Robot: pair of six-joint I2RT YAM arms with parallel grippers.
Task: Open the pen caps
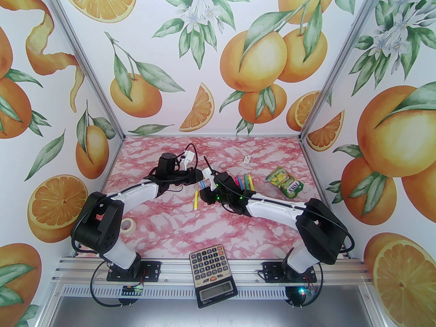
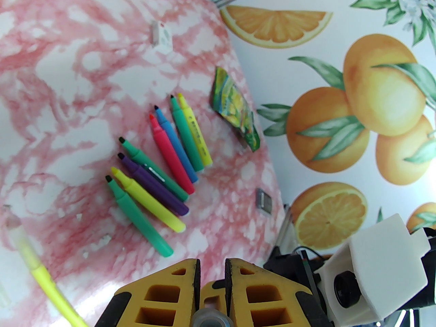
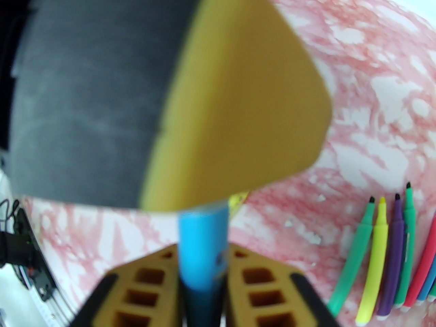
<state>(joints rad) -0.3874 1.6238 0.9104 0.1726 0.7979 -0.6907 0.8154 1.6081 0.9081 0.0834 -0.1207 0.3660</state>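
Right pincer [image 3: 202, 252] clamped on blue pen [image 3: 203, 230], barrel running straight ahead into left pincer [image 2: 212, 265], closed over its far end; the pull looks to go along that axis.

My left arm [image 1: 136, 196] and right arm [image 1: 272, 211] wear white shells over black joints, with black cables [image 1: 279, 203] running along them. The fingers [image 2: 160, 295] are yellow, pocketed, black-edged. Green lights [image 1: 217, 186] dot the right wrist.
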